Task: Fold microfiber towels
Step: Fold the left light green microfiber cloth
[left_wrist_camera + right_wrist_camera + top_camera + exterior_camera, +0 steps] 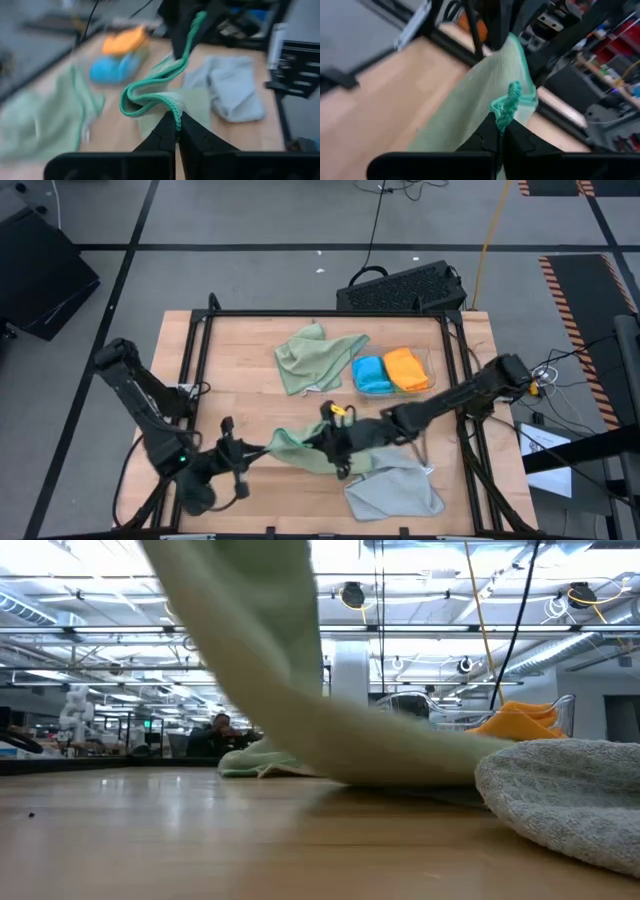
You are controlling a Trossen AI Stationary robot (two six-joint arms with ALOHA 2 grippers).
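A pale sage green towel [293, 446] with a brighter green stitched edge spans between my two grippers near the table's front edge. My left gripper [258, 449] is shut on its left end and my right gripper [328, 444] on its right end. In the low view the towel [262, 660] slopes down, and its lower part [400, 758] reaches the tabletop. A second pale green towel [316, 357] lies crumpled at the far middle. A grey towel [394, 490] lies at the front right. My left gripper pinches the towel's stitched green edge [175, 107] between its two shut fingers, at a bunched fold. The cloth runs from there in a curling band up to the other gripper. My left gripper comes at it from the table's left, slanting slightly down. My right gripper pinches a bunched bit of the stitched green edge [506, 107] between its two shut fingers. It comes from the table's right, nearly level. The cloth spreads away from the fingers as a smooth sheet [470, 105] toward the left gripper.
A clear tray [428, 362] at the far right holds a blue towel [370, 374] and an orange towel [405, 368]. A black metal frame [320, 313] borders the wooden tabletop. Bare wood lies at the table's left [235, 380].
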